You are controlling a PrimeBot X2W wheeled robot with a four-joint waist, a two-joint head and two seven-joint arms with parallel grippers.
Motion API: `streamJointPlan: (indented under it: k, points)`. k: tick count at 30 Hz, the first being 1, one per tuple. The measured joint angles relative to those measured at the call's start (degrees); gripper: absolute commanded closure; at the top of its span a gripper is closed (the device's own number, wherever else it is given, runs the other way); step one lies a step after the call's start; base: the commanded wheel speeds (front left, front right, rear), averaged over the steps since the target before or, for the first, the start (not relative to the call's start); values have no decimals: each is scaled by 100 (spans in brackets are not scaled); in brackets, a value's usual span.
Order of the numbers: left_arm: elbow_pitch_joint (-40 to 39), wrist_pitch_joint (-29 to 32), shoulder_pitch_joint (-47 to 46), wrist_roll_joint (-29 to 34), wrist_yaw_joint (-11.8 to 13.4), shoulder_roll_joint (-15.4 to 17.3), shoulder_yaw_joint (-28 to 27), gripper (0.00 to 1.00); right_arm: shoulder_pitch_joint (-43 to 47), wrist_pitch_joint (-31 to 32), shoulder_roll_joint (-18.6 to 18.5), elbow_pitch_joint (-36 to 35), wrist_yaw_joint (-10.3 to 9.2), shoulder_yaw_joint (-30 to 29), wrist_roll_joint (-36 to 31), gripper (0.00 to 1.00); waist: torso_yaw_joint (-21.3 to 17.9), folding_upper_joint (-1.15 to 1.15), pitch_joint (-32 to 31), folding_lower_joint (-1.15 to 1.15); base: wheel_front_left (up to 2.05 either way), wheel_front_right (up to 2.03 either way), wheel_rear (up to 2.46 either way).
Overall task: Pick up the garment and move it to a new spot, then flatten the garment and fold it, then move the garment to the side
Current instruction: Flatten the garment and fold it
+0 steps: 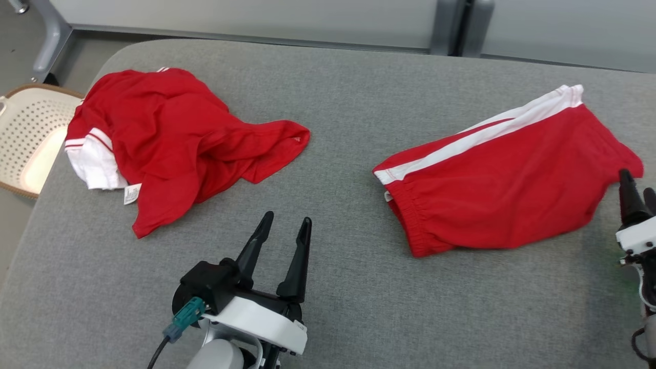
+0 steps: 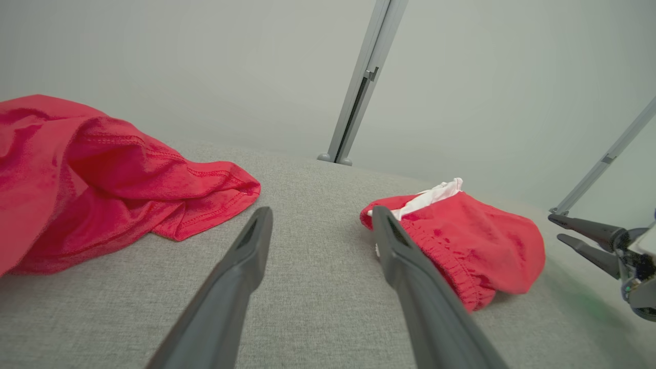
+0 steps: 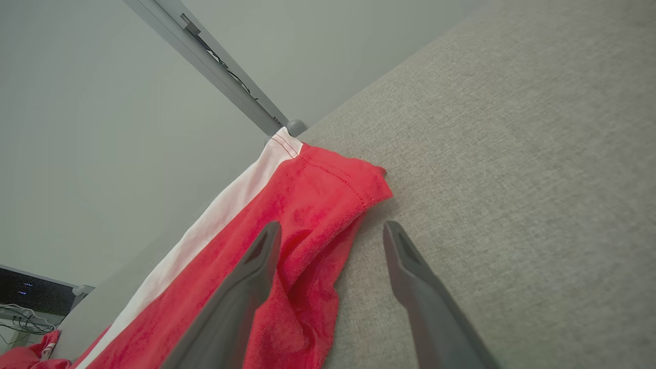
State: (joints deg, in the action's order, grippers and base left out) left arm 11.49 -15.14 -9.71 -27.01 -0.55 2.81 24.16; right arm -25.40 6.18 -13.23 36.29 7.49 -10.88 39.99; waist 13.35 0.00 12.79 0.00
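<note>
Both wide open and empty: the left gripper (image 1: pixel 287 219) hovers over bare counter (image 1: pixel 348 287) beside the crumpled red shirt (image 1: pixel 164 138), while the right gripper (image 1: pixel 637 184) straddles the right-hand edge of the folded red shorts (image 1: pixel 512 179), seemingly lined up to pinch.

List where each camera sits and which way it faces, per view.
Head: above the table, looking down at shirt and shorts; left gripper and right gripper show.
Left wrist: low over the table, facing between shirt and shorts; own fingers, plus right gripper.
Right wrist: low, facing shorts' edge; own fingers.
Shared: all see the shorts.
</note>
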Motion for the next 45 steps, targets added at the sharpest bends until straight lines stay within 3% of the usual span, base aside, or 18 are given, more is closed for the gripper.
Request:
streamJointPlan:
  k: [10, 21, 23, 34, 40, 45]
  points:
    - [9, 0, -211, -77, 113, 0, 480, 0, -792, 641, -299, 872, 0, -458, -82, 0, 535, 0, 384, 0, 0, 0, 0]
    - [-91, 0, -295, -169, 192, -2, 639, 0, -1646, 855, -577, 1884, 1, -815, -651, 0, 749, 0, 609, 0, 0, 0, 0]
    - [-90, 0, -331, -169, 196, -1, 637, 0, -1735, 873, -588, 1986, 1, -827, -712, 100, 749, 0, 614, 0, 0, 0, 0]
    - [56, 0, -335, -120, 188, -3, 564, 0, -1599, 322, -300, 1891, 0, -732, -525, 100, 545, 0, 361, 0, 0, 0, 0]
    - [142, 0, -182, -69, 137, -3, 402, 0, -1018, -54, -194, 1347, 0, -552, -15, 100, 230, 0, 31, 0, 0, 0, 0]
    - [237, 0, -16, -46, 88, -5, 275, 0, -436, -391, -252, 1149, 0, -771, 275, 100, -33, 0, -228, 0, 0, 0, 0]
